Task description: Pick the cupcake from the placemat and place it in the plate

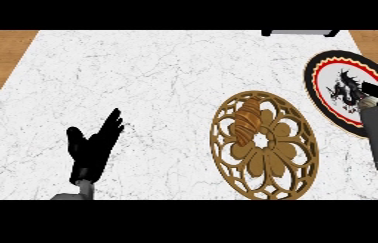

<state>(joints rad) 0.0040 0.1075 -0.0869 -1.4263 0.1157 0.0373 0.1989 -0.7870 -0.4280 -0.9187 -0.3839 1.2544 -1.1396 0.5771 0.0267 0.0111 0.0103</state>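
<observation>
**On the Marble Counter: Hand and Object Positions**

On the white, grey-veined marble counter (148,87), which fills nearly the whole head view, strips of wood-toned surface show at the upper left and upper right corners. A dark object (299,32), cut off by the view's top edge, sits at the far side; what it is cannot be told.

Left hand (92,147): shown at the lower left, resting above the counter. The fingers are straight and spread, pointing up and away, with the thumb set apart. It holds and touches nothing.

Right hand (368,90): shown at the right edge, over the plate, at the end of a grey forearm (369,124). Most of the hand is cut off by the edge, so whether its fingers are spread or curled cannot be told.

Placemat (284,179): a round, gold-brown openwork mat, right of centre. On its upper left part lies the pastry (246,123), brown, ridged and crescent-shaped, well apart from both hands.

Plate (321,89): just beside the placemat's upper right, with a black rim, a red ring and a white centre bearing a dark dragon figure. No food is visible on it.
</observation>
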